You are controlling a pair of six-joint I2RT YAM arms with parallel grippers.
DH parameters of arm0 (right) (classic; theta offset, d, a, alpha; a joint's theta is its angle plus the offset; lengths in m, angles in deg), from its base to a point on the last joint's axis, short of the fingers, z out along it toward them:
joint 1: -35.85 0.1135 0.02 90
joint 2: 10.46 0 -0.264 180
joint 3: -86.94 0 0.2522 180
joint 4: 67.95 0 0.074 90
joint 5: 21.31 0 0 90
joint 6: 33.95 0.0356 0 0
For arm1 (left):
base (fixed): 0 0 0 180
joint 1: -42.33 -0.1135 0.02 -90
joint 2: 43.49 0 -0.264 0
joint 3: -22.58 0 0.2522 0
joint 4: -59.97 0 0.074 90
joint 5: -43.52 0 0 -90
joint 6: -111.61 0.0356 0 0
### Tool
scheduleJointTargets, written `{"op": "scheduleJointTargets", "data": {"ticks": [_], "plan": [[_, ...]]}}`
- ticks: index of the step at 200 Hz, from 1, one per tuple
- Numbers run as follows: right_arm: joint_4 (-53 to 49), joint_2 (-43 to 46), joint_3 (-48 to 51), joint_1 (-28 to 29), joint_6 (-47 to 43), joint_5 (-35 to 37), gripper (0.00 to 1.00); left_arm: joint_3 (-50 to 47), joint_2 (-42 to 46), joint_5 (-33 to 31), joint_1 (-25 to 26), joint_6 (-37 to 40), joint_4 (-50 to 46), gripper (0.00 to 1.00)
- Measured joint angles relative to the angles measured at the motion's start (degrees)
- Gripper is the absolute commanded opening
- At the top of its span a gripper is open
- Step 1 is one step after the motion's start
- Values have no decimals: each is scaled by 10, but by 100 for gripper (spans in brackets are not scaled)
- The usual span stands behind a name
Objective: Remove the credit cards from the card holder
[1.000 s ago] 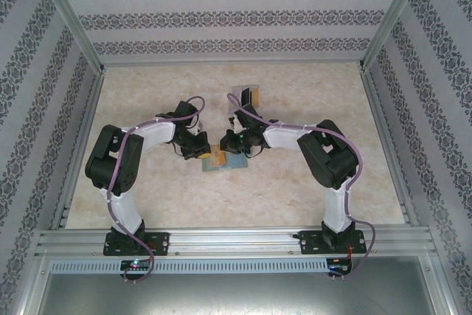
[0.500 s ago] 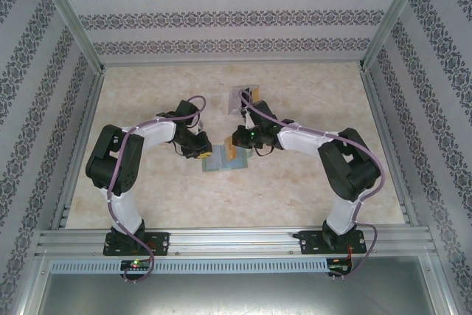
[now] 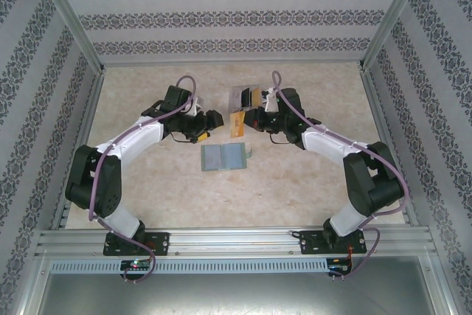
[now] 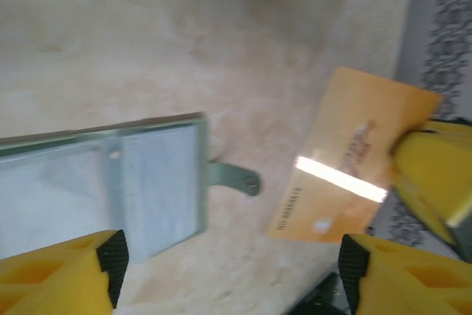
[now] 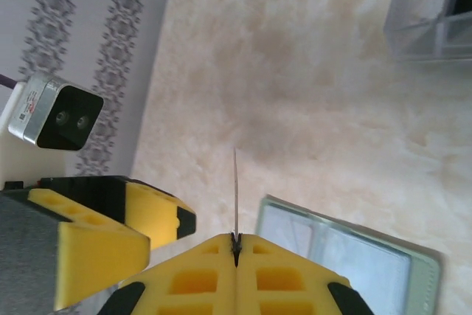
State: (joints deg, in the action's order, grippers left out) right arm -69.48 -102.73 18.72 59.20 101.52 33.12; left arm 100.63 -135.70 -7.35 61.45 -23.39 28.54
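Observation:
The card holder (image 3: pixel 225 157) lies open and flat on the table, pale blue-grey lining up; its strap tab (image 4: pixel 233 178) sticks out to one side. My right gripper (image 3: pixel 248 119) is shut on an orange-yellow credit card (image 3: pixel 237 123), held in the air on the far side of the card holder. The right wrist view shows that card edge-on (image 5: pixel 235 186) between the shut fingers, gripper (image 5: pixel 236 240), with the card holder (image 5: pixel 346 263) below. My left gripper (image 3: pixel 212 119) hangs open and empty beside the card (image 4: pixel 354 160), its jaws (image 4: pixel 232 260) wide apart above the card holder (image 4: pixel 103 182).
A clear plastic tray (image 3: pixel 245 97) with dark and orange contents stands just behind the held card, and appears at the top right of the right wrist view (image 5: pixel 435 20). Patterned walls and metal rails enclose the table (image 3: pixel 310 175).
The right gripper has drawn the orange card out of the card holder and carried it toward the far side. The left gripper opened, let go of the card holder and moved away from it.

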Motion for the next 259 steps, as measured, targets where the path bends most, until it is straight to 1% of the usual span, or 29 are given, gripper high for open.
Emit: {"op": "scheduleJointTargets", "data": {"ticks": [29, 45, 66, 72, 88, 111, 127, 142, 151, 170, 183, 207, 216, 224, 234, 259], "plan": [[75, 0, 10, -14, 63, -53, 0, -10, 3, 47, 0, -47, 85, 82], [126, -1, 12, -19, 106, -79, 0, -15, 3, 71, 0, -75, 129, 78], [193, -10, 13, -23, 160, -105, 0, -17, 3, 92, 0, -103, 177, 65], [209, -14, 13, -24, 172, -111, 0, -17, 3, 98, 0, -110, 189, 60], [240, -26, 13, -26, 199, -123, 0, -17, 3, 109, 0, -122, 213, 49], [263, -40, 13, -26, 224, -135, 0, -17, 3, 121, 0, -134, 238, 40], [275, -43, 14, -26, 237, -138, 0, -17, 3, 124, 0, -138, 245, 35], [282, -44, 14, -29, 242, -141, 0, -17, 3, 126, 0, -138, 246, 25], [286, -44, 14, -30, 245, -144, 0, -17, 3, 125, 0, -139, 247, 15], [288, -44, 17, -32, 249, -145, 0, -18, 4, 130, 0, -138, 260, 0], [293, -44, 22, -34, 253, -149, 0, -19, 6, 132, 0, -141, 265, 0], [303, -44, 30, -32, 264, -148, 18, -30, 6, 134, 0, -150, 277, 0], [304, -44, 36, -30, 267, -146, 21, -34, 7, 133, 1, -154, 281, 0], [306, -44, 43, -26, 273, -147, 22, -37, 8, 129, 1, -158, 286, 0], [310, -44, 50, -20, 281, -145, 19, -38, 8, 124, 0, -164, 289, 0], [336, -44, 62, -7, 300, -136, 17, -38, 8, 112, 0, -173, 288, 0]]}}
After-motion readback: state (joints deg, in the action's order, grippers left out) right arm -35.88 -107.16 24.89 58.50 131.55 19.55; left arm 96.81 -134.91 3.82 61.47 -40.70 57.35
